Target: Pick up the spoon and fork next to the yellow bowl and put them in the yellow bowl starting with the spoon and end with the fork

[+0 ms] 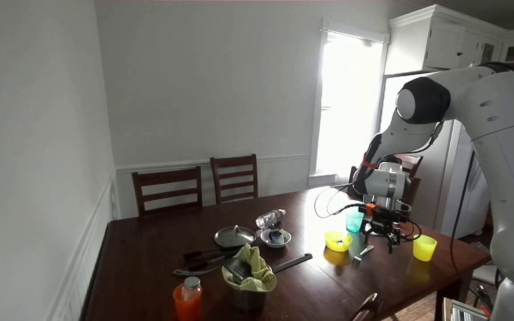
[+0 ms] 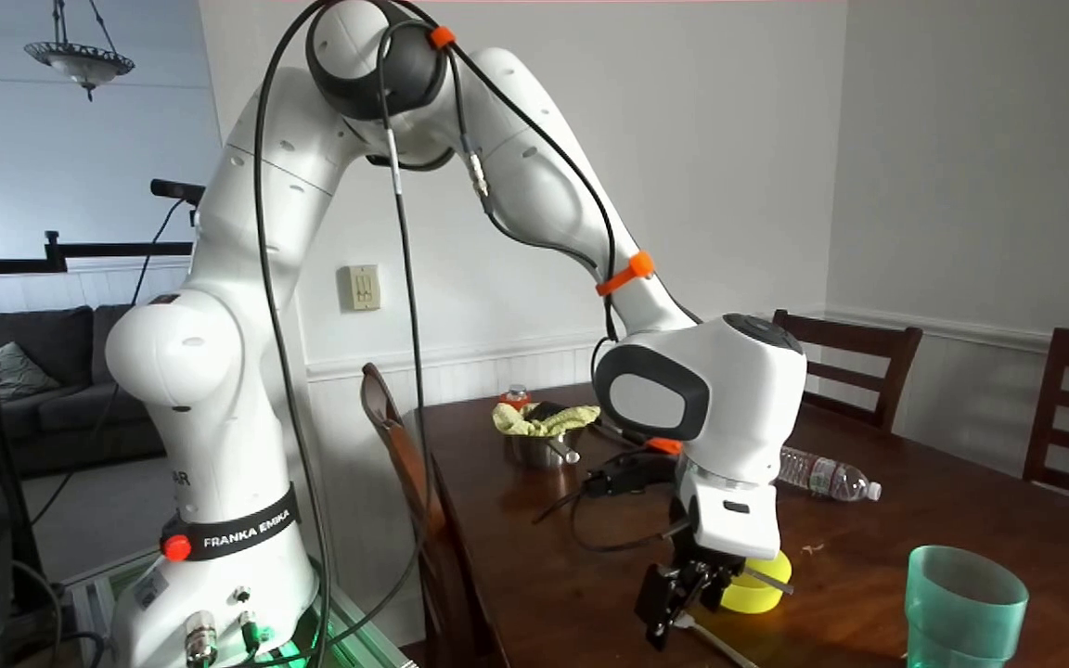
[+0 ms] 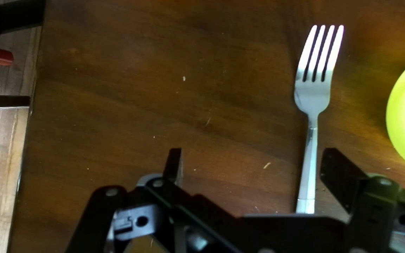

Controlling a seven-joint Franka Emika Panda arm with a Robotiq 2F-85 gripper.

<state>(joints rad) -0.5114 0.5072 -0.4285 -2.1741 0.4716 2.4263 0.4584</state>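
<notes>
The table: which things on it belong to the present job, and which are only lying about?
Job: yellow bowl; spoon, in the bowl; fork, beside it.

Lying about: yellow cup; teal cup; plastic bottle; pan lid; orange cup; pot.

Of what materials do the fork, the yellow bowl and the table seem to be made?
The fork: metal, probably stainless steel, polished; it is silvery with bright highlights.
The yellow bowl: likely smooth plastic; its wall is evenly coloured, perhaps slightly translucent.
The table: seemingly dark wood, glossy; grain and glare show, though veneer is possible.
</notes>
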